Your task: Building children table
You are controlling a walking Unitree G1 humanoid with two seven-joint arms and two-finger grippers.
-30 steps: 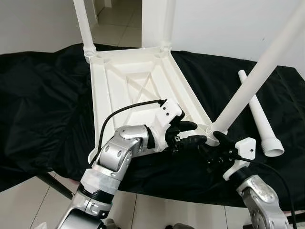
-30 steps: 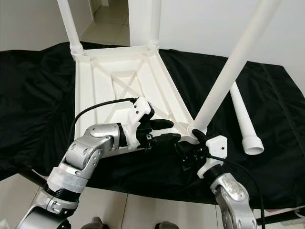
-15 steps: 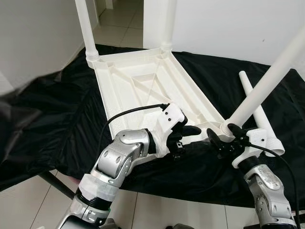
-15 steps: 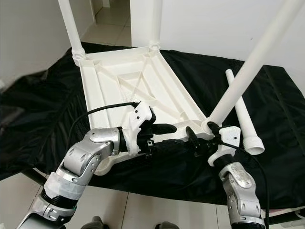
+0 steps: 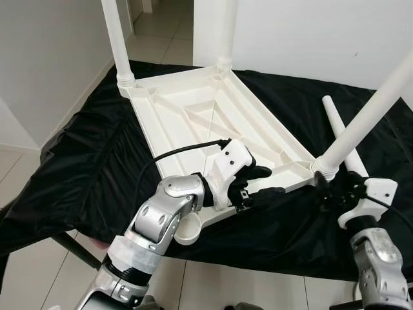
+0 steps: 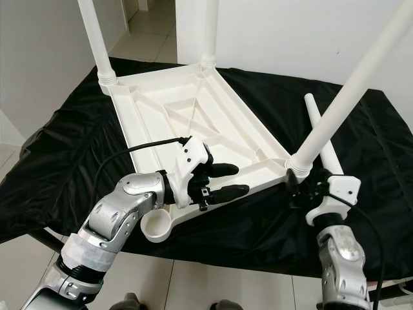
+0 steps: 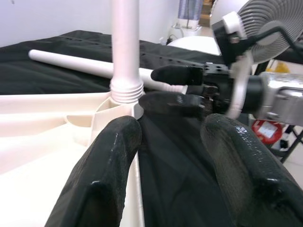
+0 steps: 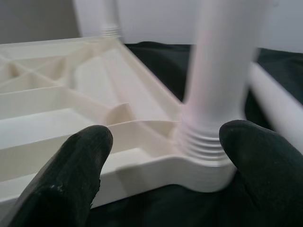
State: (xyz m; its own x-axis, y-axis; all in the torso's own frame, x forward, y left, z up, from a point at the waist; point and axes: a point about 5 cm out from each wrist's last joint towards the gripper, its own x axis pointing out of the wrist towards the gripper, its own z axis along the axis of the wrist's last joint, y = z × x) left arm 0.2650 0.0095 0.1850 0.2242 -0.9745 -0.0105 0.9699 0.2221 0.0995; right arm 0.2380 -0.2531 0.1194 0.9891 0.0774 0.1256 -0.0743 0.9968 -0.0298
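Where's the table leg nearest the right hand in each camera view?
Left eye: screwed-in leg, right side, slanting up from the near corner.
Right eye: same, right of centre.
Left wrist: upright, ahead.
Right wrist: close, blurred.
Shared landmark: loose leg lying beside it.

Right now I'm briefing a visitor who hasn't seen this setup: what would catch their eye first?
A white upturned tabletop lies on a black cloth, with three legs screwed in and pointing up. A fourth leg lies loose on the cloth on the robot's right. At the near edge, the left pincer and the right pincer sit open, the right at the base of the tilted near-right leg.
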